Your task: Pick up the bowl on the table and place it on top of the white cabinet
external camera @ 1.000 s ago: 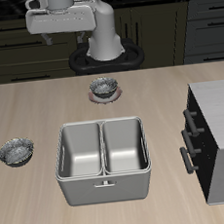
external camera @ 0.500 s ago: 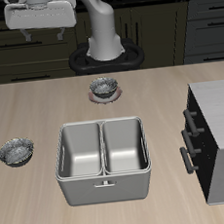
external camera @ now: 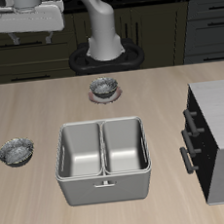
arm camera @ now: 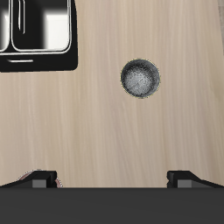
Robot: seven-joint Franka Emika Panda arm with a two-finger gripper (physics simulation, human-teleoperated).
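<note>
from the front camera i see my claw [external camera: 29, 36] high up, over the back part of the tabletop [external camera: 44, 97], toward the side where one grey bowl lies. in the wrist view the two fingers [arm camera: 39, 181] are far from each other, so the claw is spread wide, and nothing is between them. there are two grey bowls with dark speckles. the bowl [external camera: 15, 151] that the wrist camera also shows [arm camera: 140, 79] sits upright on the bare wood, near the side edge of the tabletop, a little apart from the steel double basin [external camera: 101, 160]. the second grey bowl [external camera: 103, 86] rests farther back, close to the robot base [external camera: 106, 56] and behind the basin. the basin stands in the middle, nearer the front edge, and both its wells look empty; one corner of it appears in the wrist view [arm camera: 37, 33]. the white cabinet [external camera: 222, 132] stands at the opposite side from the first bowl, with its pale top bare and its dark bar handles [external camera: 188, 140] facing the basin. claw and bowl are well apart, not touching.
</note>
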